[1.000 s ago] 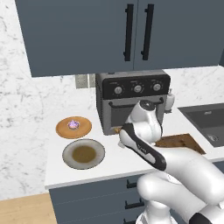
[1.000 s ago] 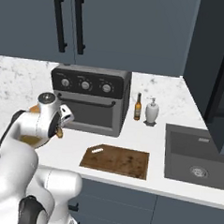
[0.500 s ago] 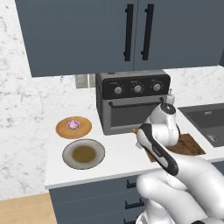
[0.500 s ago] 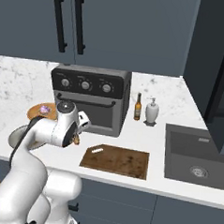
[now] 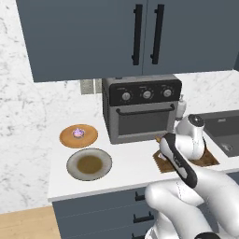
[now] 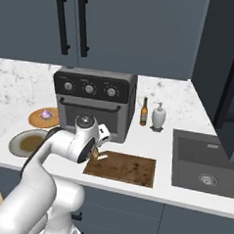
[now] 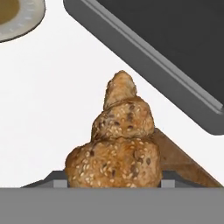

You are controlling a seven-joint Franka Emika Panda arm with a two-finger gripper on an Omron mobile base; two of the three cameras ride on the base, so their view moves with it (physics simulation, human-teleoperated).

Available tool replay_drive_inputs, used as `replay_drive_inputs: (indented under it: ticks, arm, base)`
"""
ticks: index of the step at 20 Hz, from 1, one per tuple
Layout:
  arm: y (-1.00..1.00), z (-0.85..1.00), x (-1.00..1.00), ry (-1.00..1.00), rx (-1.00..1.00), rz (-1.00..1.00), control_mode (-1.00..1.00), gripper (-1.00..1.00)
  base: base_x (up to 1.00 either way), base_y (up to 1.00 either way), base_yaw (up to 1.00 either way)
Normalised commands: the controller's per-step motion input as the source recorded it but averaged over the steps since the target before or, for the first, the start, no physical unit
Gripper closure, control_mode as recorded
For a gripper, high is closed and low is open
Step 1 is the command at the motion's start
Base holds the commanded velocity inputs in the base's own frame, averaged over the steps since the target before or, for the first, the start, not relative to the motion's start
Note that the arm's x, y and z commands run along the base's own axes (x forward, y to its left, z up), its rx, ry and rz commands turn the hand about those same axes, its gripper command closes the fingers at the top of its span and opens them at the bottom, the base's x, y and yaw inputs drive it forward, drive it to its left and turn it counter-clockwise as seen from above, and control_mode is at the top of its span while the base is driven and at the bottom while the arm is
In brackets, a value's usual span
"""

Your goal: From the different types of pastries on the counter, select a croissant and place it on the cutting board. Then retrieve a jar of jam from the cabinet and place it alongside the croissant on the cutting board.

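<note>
Croissant held in the gripper over the cutting board's far-left corner

The gripper (image 6: pixel 93 153) is closed on the seeded croissant (image 7: pixel 118 140), whose long axis runs straight out from the fingers, tapered tip leading. Below lies the cutting board (image 6: pixel 128 167). Beyond sits the toaster oven (image 6: pixel 93 104); off to the side, a grey plate (image 5: pixel 89 164) holding brown contents and a wooden plate (image 5: pixel 79 136) carrying a purple-topped pastry (image 5: pixel 78 133).

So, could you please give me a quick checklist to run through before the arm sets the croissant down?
1. Croissant held between the fingers: ok.
2. Gripper at the left edge of the cutting board: ok.
3. Board surface bare where the croissant would land: ok.
4. Croissant's height above the board: cannot tell.
5. Clear of the toaster oven: ok.
6. Cabinet doors open for the jam: not ok, shut.
</note>
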Motion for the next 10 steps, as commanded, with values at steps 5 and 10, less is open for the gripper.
replay_drive_inputs:
  ticks: [5, 10]
  arm:
    - [0.01, -0.07, 0.01, 0.11, -0.03, 0.0, -1.0, 1.0]
    - [-0.18, -0.12, 0.01, 0.12, -0.05, 0.0, -1.0, 1.0]
  base:
    - [0.0, 0.0, 0.0]
    - [0.0, 0.0, 0.0]
